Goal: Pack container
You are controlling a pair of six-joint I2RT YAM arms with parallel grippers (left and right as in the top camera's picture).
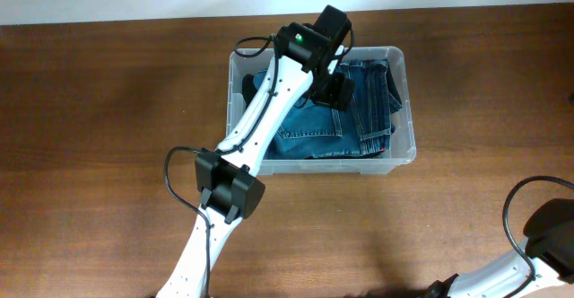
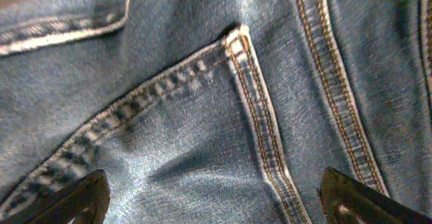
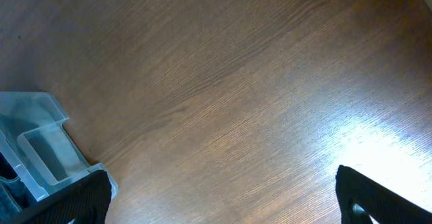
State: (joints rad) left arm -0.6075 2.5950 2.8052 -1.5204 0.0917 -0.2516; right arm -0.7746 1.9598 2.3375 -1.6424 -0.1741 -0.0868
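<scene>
The clear container (image 1: 341,166), with blue jeans (image 1: 368,109) inside, sits by the far edge of the counter (image 1: 108,136), where the left gripper (image 2: 216,200) has its fingers wide apart just over the jeans, and the right gripper (image 3: 223,197) has its fingers wide apart over bare wood near the front right corner.

Brown wood-grain table (image 1: 108,109), 1 clear container (image 1: 359,167) standing directly on it (nearer the far edge)

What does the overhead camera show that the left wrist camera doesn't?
Only overhead: the whole clear container on the wooden table, the left arm reaching into it, and part of the right arm at the picture's lower right. Only left wrist: the left gripper, fingers spread wide, close above a stitched pocket corner. Both: the folded blue jeans in the container.
</scene>
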